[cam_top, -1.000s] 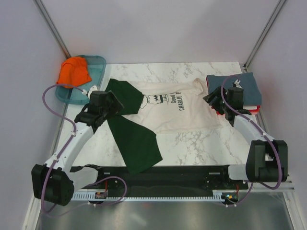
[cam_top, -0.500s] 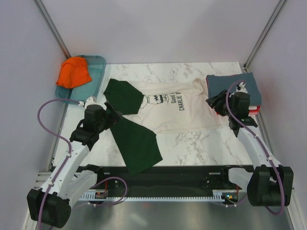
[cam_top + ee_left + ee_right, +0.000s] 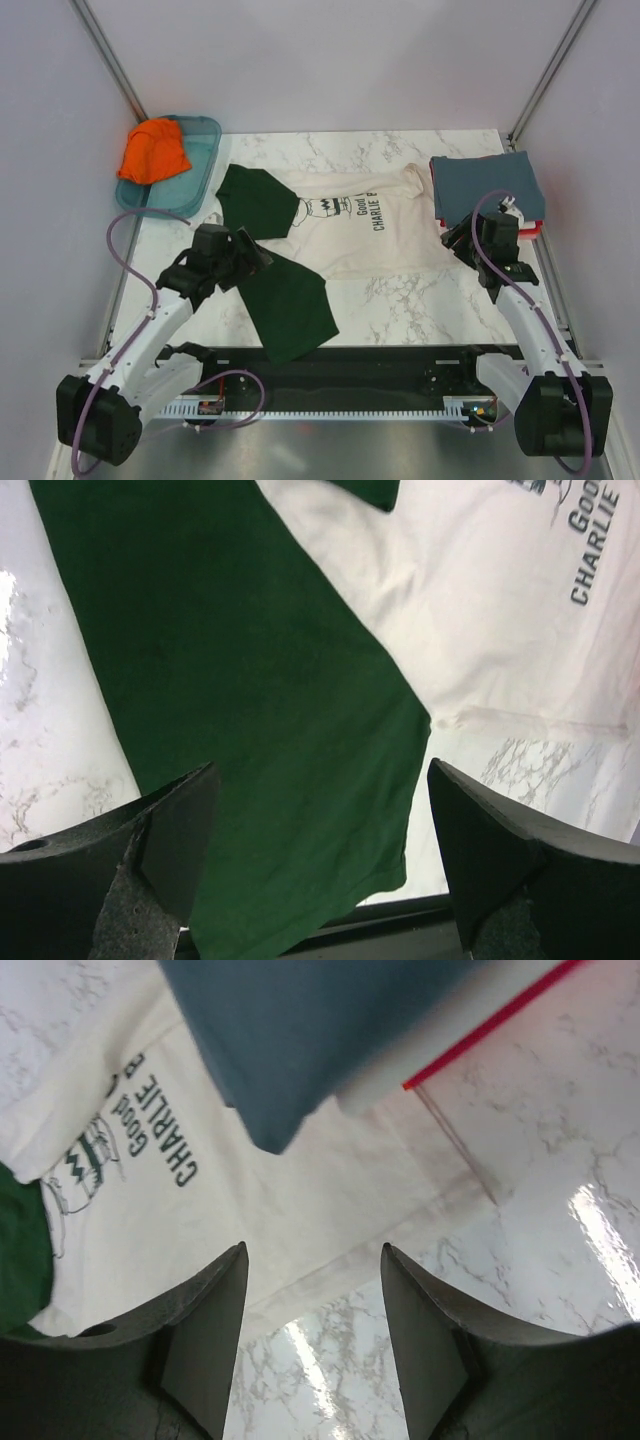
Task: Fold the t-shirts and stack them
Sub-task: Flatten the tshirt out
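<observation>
Presently the left hand hangs wide open and empty over the dark green sleeve of the cream t-shirt, which lies spread on the counter. The right hand, also wide and empty, sits above that shirt's edge, just beside the slate-blue t-shirt topping the folded stack. The orange t-shirt rests in the teal tray, well apart.

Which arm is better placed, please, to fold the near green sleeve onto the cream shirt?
Left: the left gripper hovers open over the green sleeve; the right gripper sits beside the folded stack.
</observation>
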You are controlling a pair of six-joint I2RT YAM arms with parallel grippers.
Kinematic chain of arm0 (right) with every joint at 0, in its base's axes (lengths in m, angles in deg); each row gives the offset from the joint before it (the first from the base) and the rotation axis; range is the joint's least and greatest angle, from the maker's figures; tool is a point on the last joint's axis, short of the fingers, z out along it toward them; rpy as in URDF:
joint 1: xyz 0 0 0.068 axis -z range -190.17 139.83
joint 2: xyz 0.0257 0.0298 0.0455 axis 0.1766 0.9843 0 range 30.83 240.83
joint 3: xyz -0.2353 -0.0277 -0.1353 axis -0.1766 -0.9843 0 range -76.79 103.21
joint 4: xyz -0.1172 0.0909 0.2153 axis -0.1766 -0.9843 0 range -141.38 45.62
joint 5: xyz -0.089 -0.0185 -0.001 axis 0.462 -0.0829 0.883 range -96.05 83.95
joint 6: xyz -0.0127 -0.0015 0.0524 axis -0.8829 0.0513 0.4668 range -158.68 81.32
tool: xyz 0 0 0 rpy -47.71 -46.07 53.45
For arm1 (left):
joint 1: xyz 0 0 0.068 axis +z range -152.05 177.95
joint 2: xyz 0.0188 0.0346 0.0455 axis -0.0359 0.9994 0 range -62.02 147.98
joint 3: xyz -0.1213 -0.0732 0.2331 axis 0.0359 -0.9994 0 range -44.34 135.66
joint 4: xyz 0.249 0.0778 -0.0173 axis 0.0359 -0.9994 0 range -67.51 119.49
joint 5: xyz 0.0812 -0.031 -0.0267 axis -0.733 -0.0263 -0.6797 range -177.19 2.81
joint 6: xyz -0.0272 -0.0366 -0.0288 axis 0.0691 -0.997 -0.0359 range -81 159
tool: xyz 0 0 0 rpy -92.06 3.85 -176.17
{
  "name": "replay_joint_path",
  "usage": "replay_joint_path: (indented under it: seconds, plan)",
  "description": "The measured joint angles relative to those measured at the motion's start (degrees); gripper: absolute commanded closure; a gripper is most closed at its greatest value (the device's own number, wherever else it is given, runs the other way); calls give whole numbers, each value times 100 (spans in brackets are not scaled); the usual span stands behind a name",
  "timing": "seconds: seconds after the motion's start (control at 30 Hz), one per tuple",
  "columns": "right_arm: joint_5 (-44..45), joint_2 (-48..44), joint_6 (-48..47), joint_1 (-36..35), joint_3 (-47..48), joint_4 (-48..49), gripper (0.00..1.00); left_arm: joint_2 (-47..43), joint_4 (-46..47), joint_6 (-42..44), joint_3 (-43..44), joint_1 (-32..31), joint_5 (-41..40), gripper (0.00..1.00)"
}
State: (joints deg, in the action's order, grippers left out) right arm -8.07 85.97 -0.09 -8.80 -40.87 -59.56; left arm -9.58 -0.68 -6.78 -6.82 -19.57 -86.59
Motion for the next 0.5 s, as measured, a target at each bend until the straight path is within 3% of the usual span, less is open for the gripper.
replay_joint_path:
  seconds: [0.3,0.5]
  plan:
    - [649,522,166,0,-490,59,50,254,-166,-275,-304,-313,109,12]
    - [767,883,345,0,-935,586,52,907,-225,-487,-334,-323,-79,16]
